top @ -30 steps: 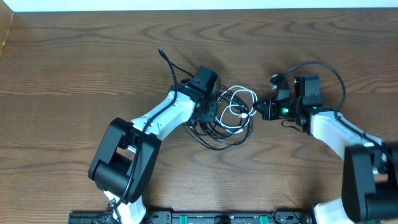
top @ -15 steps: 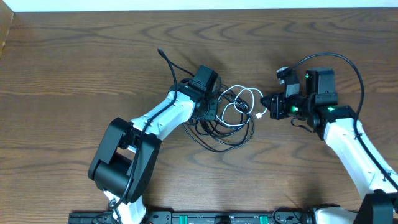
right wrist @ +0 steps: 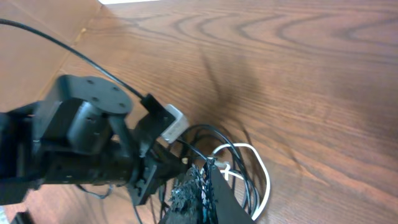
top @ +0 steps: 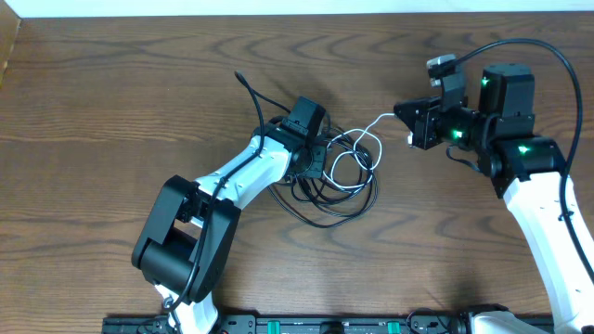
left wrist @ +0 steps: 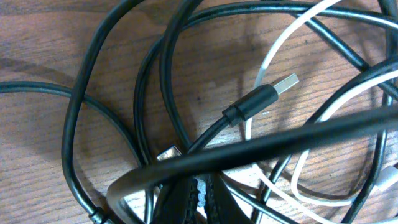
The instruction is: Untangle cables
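**Limp, light cords: grab near the plugs**

The cables sit mid-bench [top: 111, 93] in 1 heap. The black cords [top: 320, 199] loop under and round the left pincer [top: 311, 158]. The white cord [top: 376, 123] leads out of the heap to the right pincer [top: 415, 130].

Left pincer: fingers pressed together, apparently on a black cord at the heap. Right pincer: nipping the white cord's end, lifted off the bench.

Handling, as I judge it: thin, light, floppy, w/ smooth jackets, so loops prob. drag along and snag at crossings. Best hold is close to a plug, e.g. the USB plug [left wrist: 273, 87], where the cord is stiffest.

Axis: the white cord's free run lies approx. left-right, rising toward the far side at its right end. The black loops have no single axis.
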You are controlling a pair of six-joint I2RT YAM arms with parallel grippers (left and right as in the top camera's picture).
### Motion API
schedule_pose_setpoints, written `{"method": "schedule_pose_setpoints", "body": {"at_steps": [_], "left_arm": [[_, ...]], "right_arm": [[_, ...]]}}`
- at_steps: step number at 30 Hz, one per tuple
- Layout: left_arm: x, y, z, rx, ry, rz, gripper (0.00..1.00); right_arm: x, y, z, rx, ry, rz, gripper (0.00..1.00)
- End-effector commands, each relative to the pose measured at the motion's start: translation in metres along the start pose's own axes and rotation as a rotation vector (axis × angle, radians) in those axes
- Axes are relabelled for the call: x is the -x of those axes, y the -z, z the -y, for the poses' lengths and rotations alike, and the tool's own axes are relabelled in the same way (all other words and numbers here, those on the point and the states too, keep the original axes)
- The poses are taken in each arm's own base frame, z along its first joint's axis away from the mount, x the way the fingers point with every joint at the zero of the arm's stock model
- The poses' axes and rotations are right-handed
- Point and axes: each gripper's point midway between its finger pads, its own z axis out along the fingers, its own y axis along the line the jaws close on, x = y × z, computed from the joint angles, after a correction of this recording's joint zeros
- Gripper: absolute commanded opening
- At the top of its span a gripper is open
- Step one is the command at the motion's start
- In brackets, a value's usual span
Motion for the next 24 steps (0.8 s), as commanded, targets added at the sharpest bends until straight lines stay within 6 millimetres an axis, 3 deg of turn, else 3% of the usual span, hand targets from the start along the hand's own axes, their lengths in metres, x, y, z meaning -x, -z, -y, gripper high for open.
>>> {"method": "schedule_pose_setpoints", "body": {"at_steps": [1, 6, 9, 12, 19, 24], "left_arm": [[-0.002, -0.004, -0.005, 0.017, 0.010, -0.006, 0.08], [-0.002, -0.004, -0.005, 0.017, 0.010, -0.005, 0.08], [-0.002, -0.004, -0.005, 0.016, 0.010, -0.006, 0.08], [-0.003, -0.004, -0.005, 0.016, 0.010, -0.006, 0.08], [-0.003, -0.004, -0.004, 0.010, 0.014, -0.008, 0.08], [-0.003, -0.004, -0.004, 0.010, 0.036, -0.008, 0.08]], "right_arm": [[0.007, 0.002, -0.026, 0.087, 0.045, 0.007, 0.01], [-0.004, -0.005, -0.070, 0.236, 0.089, -0.035, 0.01], [-0.009, -0.011, -0.075, 0.219, 0.106, -0.051, 0.01], [-0.011, -0.017, -0.056, 0.080, 0.112, -0.056, 0.01], [-0.008, -0.023, 0.013, -0.309, 0.113, -0.046, 0.01], [-0.022, -0.044, 0.042, -0.386, 0.076, -0.101, 0.01]]}}
